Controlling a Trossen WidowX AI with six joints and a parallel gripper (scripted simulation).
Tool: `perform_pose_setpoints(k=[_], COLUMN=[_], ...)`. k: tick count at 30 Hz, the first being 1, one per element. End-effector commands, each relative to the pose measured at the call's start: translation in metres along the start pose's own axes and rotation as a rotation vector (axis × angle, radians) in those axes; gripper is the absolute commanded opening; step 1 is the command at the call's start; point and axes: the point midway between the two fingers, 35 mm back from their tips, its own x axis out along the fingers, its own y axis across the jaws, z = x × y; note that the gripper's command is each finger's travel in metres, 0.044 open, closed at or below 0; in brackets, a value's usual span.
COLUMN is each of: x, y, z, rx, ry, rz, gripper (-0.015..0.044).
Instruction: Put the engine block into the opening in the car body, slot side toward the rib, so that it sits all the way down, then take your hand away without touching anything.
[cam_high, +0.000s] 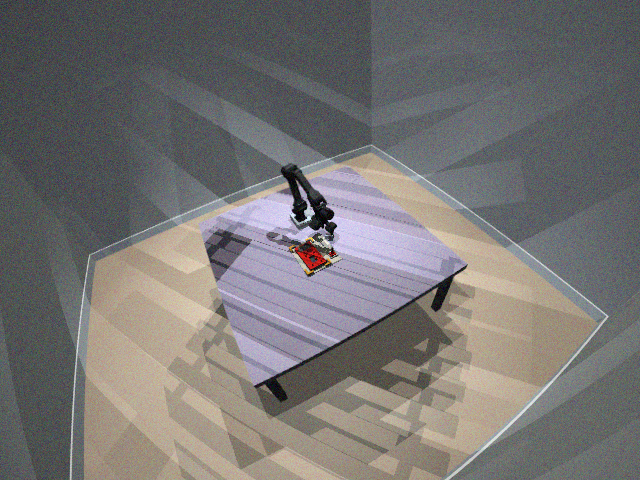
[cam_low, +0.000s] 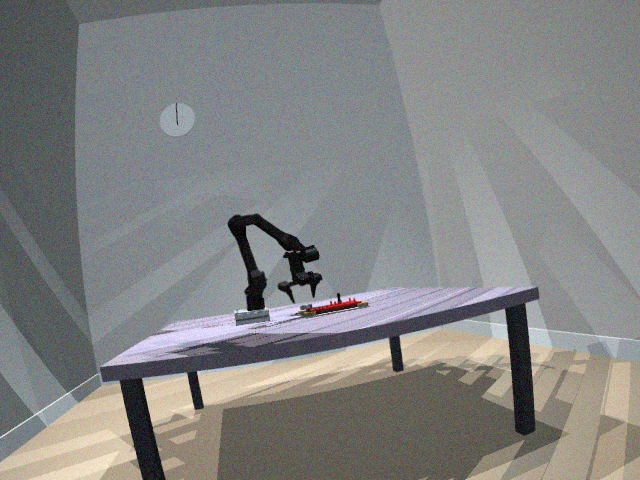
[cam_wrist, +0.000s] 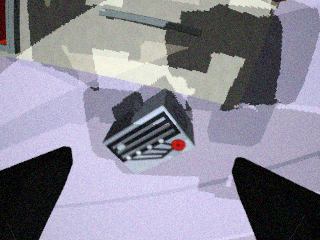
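The engine block (cam_wrist: 150, 135) is a small grey block with dark ribbed slats and a red dot on top. It lies on the purple table, tilted, in the middle of the wrist view. My gripper (cam_wrist: 150, 210) is open and empty above it, with one black finger at each side and the block a little ahead of the fingertips. The red car body (cam_high: 312, 255) sits on a pale base plate with yellow corners beside the block. In the exterior view the gripper (cam_low: 301, 286) hangs over the near end of the car body (cam_low: 333, 305).
The arm's base (cam_low: 251, 315) stands on the table to the left of the plate. A thin dark pin (cam_low: 338, 297) stands up from the car body.
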Motion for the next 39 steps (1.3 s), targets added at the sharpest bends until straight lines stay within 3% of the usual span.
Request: perform_pose_setpoints(k=[1,22,39], x=[-0.002,-0.011,0.006], y=[0.002,0.007,0.010], z=[-0.001,-0.007,-0.011], rx=[0.160,0.832,0.853], ry=[-0.035,-0.205,-0.210], rz=[-0.020,-0.035,-0.033], gripper=[0.0440,0.0440,0.0440])
